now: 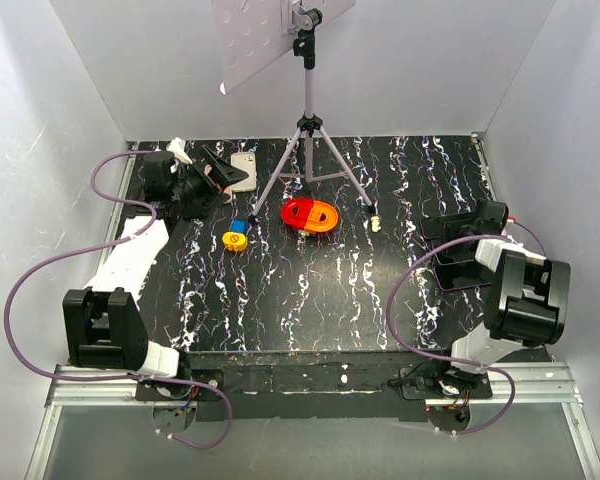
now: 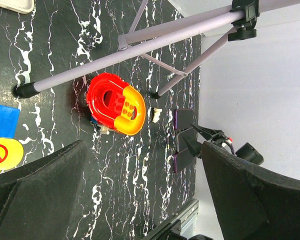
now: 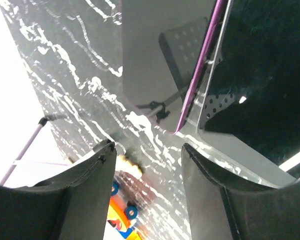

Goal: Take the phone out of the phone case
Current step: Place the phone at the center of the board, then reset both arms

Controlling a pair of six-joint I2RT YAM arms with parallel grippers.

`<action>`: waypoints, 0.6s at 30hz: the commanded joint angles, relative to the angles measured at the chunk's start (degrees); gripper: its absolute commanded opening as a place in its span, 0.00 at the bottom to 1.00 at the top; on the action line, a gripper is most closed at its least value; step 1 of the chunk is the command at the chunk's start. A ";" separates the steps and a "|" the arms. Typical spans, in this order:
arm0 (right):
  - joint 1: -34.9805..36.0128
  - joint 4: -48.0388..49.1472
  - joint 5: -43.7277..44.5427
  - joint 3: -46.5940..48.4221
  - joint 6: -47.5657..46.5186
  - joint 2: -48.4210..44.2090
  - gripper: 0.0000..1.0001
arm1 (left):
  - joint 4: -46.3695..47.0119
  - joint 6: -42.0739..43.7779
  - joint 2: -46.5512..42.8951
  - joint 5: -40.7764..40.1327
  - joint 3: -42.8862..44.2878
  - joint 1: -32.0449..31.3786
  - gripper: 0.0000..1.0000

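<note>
A dark glossy slab with a purple rim, the phone case, lies at the table's right side. A second dark slab with a silver edge, the phone, lies against it, slightly overlapping. From above they show as three dark panels in a row. The left wrist view has them far off as the phone and the case. My right gripper hovers just above the near edge of both, jaws open and nothing between them; from above it is at the far end of the pair. My left gripper is wide open and empty at the back left.
A tripod stands at the back centre with a white perforated board on top. A red and orange toy sits near its feet. A yellow disc with a blue piece, a small cream piece and a white flat object lie nearby. White walls enclose the table.
</note>
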 commanded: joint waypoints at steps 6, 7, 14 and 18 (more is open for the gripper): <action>2.52 -14.41 -7.82 5.46 -17.27 -16.10 0.62 | 1.45 0.56 -0.84 0.08 -0.67 0.83 0.98; 5.14 -18.78 -7.74 6.51 -21.74 -17.42 0.62 | 1.54 0.65 -0.83 -0.09 -0.93 0.74 0.98; 20.71 -23.66 -9.23 -4.27 -37.86 -34.10 0.73 | 2.51 0.65 0.48 -2.38 -2.68 -0.57 0.98; 25.29 -25.14 -8.98 -9.82 -37.34 -46.32 0.83 | 2.51 3.37 0.75 -6.24 -3.47 -4.61 0.98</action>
